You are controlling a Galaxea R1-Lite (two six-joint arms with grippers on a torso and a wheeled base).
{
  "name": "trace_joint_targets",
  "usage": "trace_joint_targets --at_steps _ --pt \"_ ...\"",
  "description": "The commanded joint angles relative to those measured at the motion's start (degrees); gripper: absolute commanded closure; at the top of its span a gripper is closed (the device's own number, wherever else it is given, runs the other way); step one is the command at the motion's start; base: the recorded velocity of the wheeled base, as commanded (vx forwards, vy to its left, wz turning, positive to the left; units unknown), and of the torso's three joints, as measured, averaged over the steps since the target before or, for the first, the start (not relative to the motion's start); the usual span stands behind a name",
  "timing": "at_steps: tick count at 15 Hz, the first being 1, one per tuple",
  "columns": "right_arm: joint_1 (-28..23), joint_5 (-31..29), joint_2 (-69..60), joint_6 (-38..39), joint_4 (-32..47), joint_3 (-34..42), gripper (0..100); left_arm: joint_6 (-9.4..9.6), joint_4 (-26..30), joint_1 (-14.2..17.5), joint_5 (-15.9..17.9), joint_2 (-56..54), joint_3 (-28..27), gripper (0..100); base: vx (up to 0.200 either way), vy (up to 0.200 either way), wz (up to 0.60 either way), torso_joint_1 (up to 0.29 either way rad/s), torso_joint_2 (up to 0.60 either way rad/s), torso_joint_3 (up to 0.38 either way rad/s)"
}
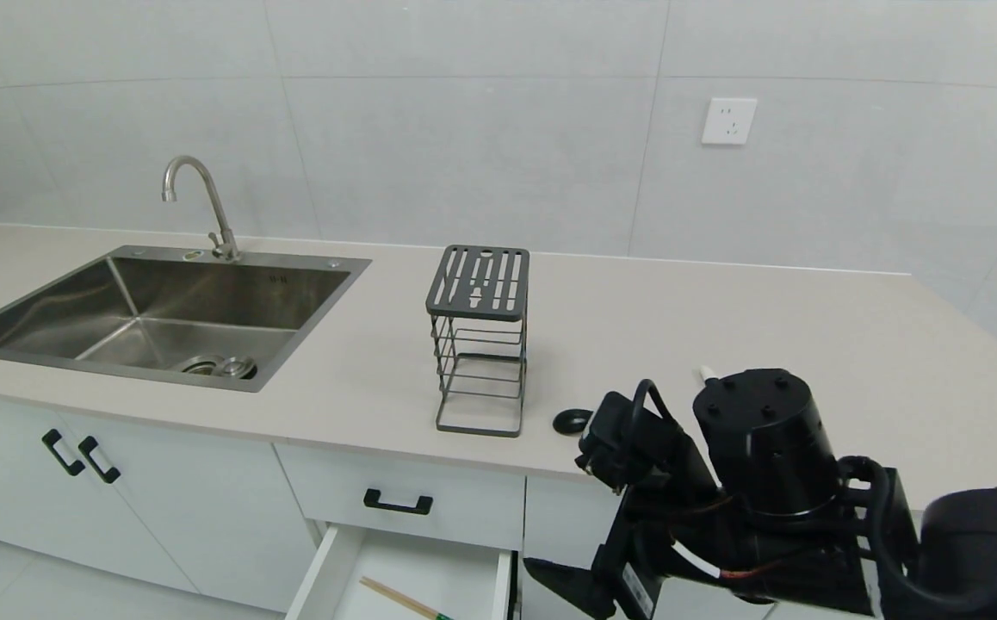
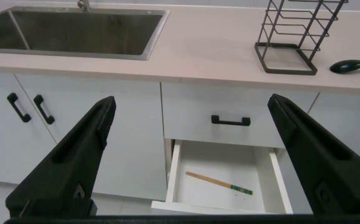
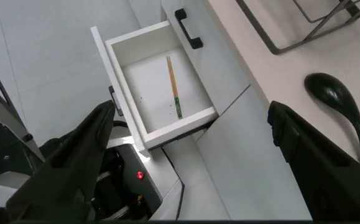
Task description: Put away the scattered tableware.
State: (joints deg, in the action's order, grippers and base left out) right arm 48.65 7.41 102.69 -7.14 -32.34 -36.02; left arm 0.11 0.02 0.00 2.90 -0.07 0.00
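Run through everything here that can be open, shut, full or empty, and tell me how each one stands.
Lower drawer: open, a pair of chopsticks inside.
Upper drawer: shut.
Cupboard doors: shut.
Sink: empty.
Tap: off.
Rack: upright, empty.
Spoon: lying on the counter.
Left gripper: open, empty.
Right gripper: open, empty.

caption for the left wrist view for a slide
Open left gripper facing an open drawer holding a pair of chopsticks, under a counter with a rack and black spoon
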Motion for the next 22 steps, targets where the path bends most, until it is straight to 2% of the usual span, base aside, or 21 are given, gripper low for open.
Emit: trace_joint_targets --at_steps 1,3,8,10,15,19,22 --pt "-1.2 1.3 2.6 0.3 -0.1 -1.3 0 -0.02 0.0 0.0 0.0 0.1 0.0 0 0.0 0.0 0.0 0.0 0.0 0.0" --pt "-5.3 1.1 2.8 4.2 -0.7 -1.8 0 -0.02 0.0 0.0 0.0 0.1 0.0 0 0.0 0.0 0.0 0.0 0.0 0.0" --pt "-15.2 0.0 1.9 4.3 -0.7 2.2 0 -0.02 0.1 0.0 0.0 0.1 0.0 0 0.0 0.0 0.0 0.0 0.0 0.0" --pt "-16.8 0.0 1.5 4.2 -0.7 3.5 0 -0.02 0.1 0.0 0.0 0.1 0.0 0 0.0 0.0 0.0 0.0 0.0 0.0" --pt "-17.1 0.0 1.9 4.2 -0.7 2.8 0 -0.02 0.0 0.0 0.0 0.1 0.0 0 0.0 0.0 0.0 0.0 0.0 0.0" --pt "-20.2 -0.1 3.9 4.1 -0.8 1.4 0 -0.02 0.0 0.0 0.0 0.1 0.0 0 0.0 0.0 0.0 0.0 0.0 0.0" --pt "-21.1 0.0 8.3 3.0 -0.7 -2.7 0 -0.02 0.1 0.0 0.0 0.1 0.0 0 0.0 0.0 0.0 0.0 0.0 0.0"
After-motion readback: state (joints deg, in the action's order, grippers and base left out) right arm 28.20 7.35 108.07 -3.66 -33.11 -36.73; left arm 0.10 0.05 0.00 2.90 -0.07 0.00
